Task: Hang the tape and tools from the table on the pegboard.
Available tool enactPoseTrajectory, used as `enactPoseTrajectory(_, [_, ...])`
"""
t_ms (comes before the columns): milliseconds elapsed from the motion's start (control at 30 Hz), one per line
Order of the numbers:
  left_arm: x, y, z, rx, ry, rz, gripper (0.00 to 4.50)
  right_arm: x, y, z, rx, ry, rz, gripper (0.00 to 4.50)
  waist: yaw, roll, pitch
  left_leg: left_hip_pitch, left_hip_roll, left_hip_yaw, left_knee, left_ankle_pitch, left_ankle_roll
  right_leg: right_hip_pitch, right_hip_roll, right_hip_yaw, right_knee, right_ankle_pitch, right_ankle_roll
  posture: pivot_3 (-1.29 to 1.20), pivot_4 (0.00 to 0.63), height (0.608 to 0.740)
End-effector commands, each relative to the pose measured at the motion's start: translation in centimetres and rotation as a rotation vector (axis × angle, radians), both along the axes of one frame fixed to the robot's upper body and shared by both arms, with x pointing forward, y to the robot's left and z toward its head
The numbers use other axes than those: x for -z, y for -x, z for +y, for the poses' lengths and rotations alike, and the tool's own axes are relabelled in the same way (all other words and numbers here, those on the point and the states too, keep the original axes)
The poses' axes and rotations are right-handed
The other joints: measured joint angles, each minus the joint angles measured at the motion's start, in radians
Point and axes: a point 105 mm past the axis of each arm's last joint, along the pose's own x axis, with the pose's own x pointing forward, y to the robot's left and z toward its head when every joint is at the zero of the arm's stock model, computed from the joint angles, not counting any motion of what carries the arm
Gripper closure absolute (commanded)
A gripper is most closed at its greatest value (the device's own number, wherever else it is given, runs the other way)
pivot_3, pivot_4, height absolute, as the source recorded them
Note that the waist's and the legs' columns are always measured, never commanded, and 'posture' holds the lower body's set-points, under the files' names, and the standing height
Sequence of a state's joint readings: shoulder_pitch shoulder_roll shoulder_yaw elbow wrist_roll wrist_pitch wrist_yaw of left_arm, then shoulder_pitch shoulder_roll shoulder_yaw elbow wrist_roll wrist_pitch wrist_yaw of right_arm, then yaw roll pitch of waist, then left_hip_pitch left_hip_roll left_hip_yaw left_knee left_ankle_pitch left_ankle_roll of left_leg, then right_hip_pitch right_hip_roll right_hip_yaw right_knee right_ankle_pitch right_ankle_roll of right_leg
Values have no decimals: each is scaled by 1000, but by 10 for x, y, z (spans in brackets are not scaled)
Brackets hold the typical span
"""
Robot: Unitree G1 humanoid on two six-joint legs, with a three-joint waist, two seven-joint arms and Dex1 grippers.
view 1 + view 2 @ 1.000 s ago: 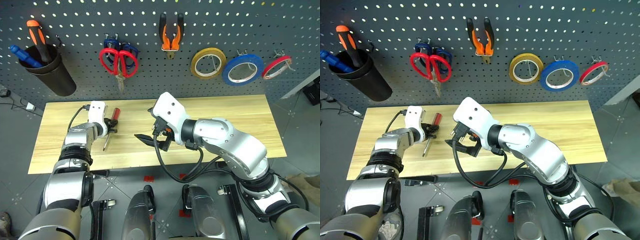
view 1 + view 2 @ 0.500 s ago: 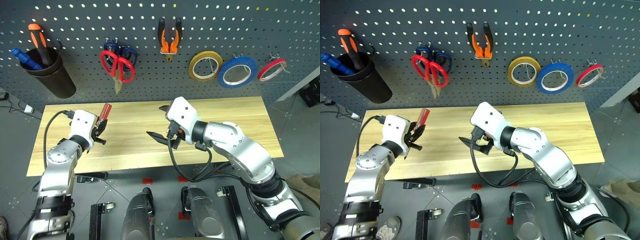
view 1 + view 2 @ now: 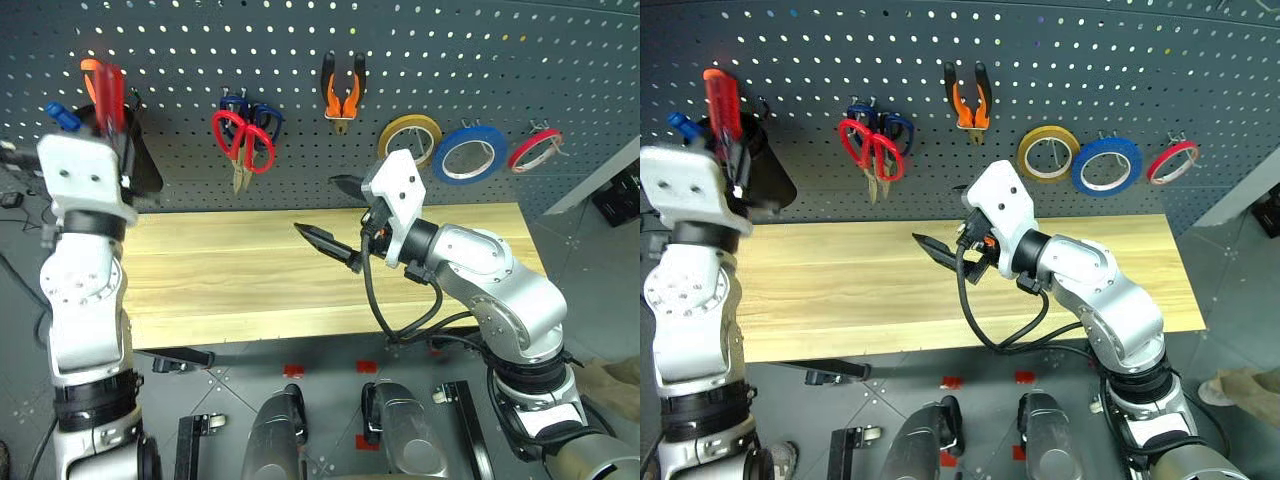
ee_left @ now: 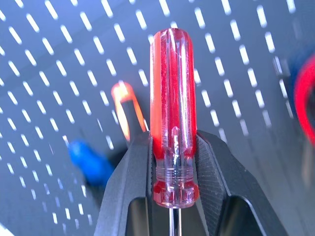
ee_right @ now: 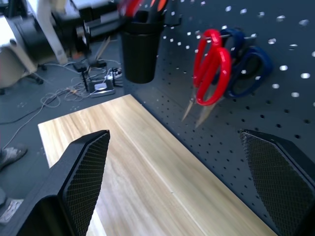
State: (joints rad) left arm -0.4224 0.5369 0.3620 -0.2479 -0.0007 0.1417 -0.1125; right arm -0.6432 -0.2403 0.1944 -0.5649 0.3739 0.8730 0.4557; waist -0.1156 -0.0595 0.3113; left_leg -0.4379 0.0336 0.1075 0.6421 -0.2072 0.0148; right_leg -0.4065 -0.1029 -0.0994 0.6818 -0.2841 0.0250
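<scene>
Nearest us, the table (image 3: 250, 280) now lies bare: a second ago the screwdriver (image 3: 722, 105) was at its left end, just pinched up. Our right tool (image 3: 340, 215) hangs over the middle, jaws spread wide, carrying nothing. Our left tool (image 4: 172, 162) has swung up, clenched on the screwdriver's red handle, beside the black cup (image 3: 765, 180) on the pegboard (image 3: 500, 60). Beyond hang the red scissors (image 3: 240, 140), pliers (image 3: 343, 90) and blue tape (image 3: 474, 151). We judge only this last tool remains to stow.
</scene>
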Motion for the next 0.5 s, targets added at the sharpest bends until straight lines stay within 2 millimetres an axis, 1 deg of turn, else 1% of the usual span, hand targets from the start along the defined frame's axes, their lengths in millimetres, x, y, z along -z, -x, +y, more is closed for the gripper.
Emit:
enactPoseTrajectory(33, [-51, 13, 10, -46, 19, -183, 3662, -24, 3, -5, 10, -107, -9, 0, -2, 0, 0, 0, 0, 0, 0, 0, 0, 0, 0, 0, 0, 0, 0, -307, 203, 740])
enactPoseTrajectory(133, [-74, 8, 15, -56, 38, -255, 3662, -30, -1, -5, 25, -148, 32, 0, -15, 0, -7, 0, 0, 0, 1, 0, 0, 0, 1, 0, 0, 0, 0, -316, 194, 740])
enactPoseTrajectory(200, [-82, 3, 17, -58, 43, -283, 3662, -32, -1, -3, 27, -150, 39, 0, -24, 0, -12, 0, 0, 0, 1, 0, 0, 0, 1, 0, 0, 0, 0, -316, 194, 740])
enactPoseTrajectory(300, [-86, -5, 19, -68, 32, -306, 3662, -36, 0, 1, 30, -151, 33, 0, -33, 1, -22, 0, 0, 1, 1, 0, 0, 0, 1, 1, 0, 0, 0, -341, 182, 740])
enactPoseTrajectory(400, [-87, -8, 25, -106, 12, -339, 3662, -39, 0, 3, 32, -156, 27, 0, -49, 1, -25, 0, 0, 1, 1, 0, 0, 0, 1, 1, 0, 0, 0, -341, 174, 740])
enactPoseTrajectory(500, [-78, -15, 35, -144, 29, -332, 3662, -41, -1, 4, 33, -161, 17, 0, -55, 1, -27, 0, 0, 1, 2, 0, 0, 0, 1, 1, 1, 0, 0, -336, 165, 740])
